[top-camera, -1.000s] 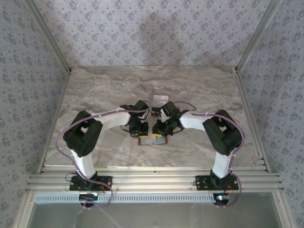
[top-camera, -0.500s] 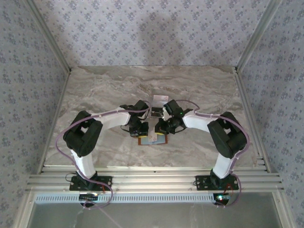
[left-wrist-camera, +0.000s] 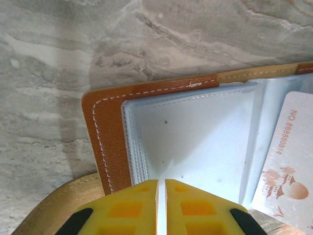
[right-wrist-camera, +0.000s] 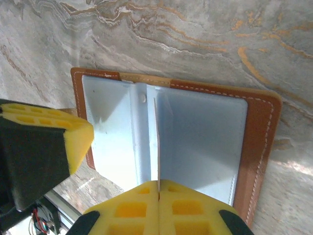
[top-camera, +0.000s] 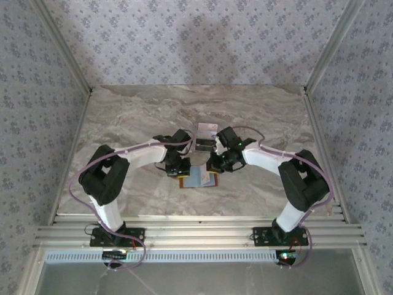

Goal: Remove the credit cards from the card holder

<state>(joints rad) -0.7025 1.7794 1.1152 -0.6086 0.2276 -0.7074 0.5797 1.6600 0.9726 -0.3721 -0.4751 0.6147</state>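
The card holder lies open on the marble table, orange-brown outside with a pale grey-blue inner face. My left gripper is shut on a thin pale inner sleeve at the card holder's left half. My right gripper is shut on a credit card, seen edge-on above the holder's fold. The left wrist view shows that whitish-pink credit card with a printed number and a red drawing. In the top view the left gripper and right gripper flank the holder.
An open card case with a dark inside lies just behind the grippers, with a whitish card at its back. Patterned cloth walls close in the table on three sides. An aluminium rail runs along the near edge.
My right gripper has closed on the card, and its arm has swung outward to the right. More of the holder's pale inner face now shows. The left gripper has stayed put.
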